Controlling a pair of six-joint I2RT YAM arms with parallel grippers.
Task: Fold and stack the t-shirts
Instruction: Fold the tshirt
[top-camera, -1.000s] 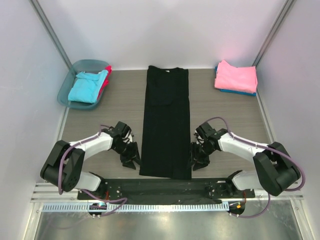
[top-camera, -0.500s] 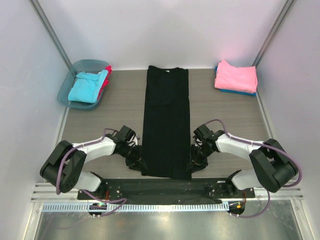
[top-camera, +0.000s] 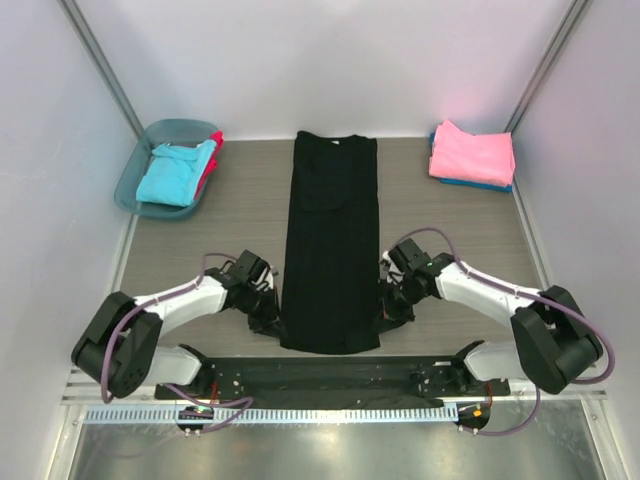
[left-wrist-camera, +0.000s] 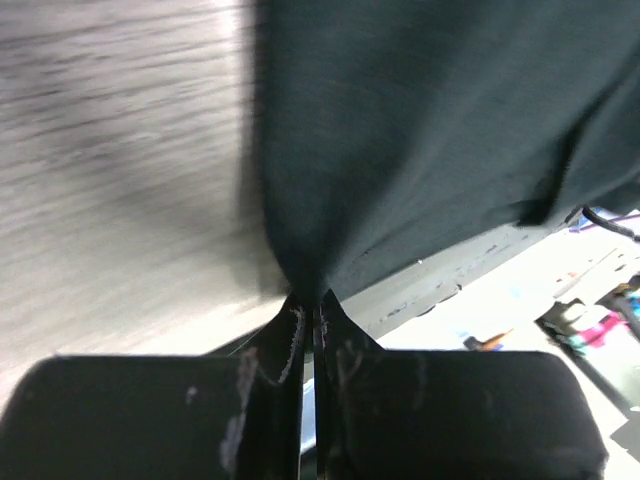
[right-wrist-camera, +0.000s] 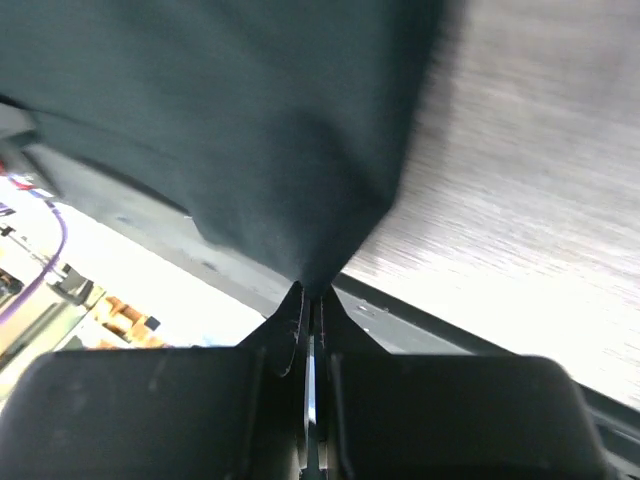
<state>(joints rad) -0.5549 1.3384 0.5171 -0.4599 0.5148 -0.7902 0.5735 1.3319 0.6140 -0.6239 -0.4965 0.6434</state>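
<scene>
Your left claw (top-camera: 270, 320) is pinched tight on the left edge of the black t-shirt (top-camera: 332, 250), close to its near corner. In the left wrist view the jaws meet with only a thin fold of dark cloth between them, and the fabric rises from the tips in a small peak. Your right claw (top-camera: 387, 313) is in the same state on the right edge, clamped down on the cloth near the other near corner, with the fabric gathered to a point at the tips. The black t-shirt lies down the middle of the table (top-camera: 220, 230) as a long narrow strip. Its collar end is at the far side and its near hem lies just ahead of the black mounting plate (top-camera: 320, 372) between the two arm bases. At the far left you have a teal tub (top-camera: 133, 178) holding a turquoise t-shirt (top-camera: 175, 175), and a red t-shirt (top-camera: 213, 165) shows along that one's right side. At the far right a folded pink t-shirt (top-camera: 472, 152) sits on top of a blue t-shirt (top-camera: 482, 184), of which only the near edge shows. Both groups lie well apart from the black one and from your claws.
</scene>
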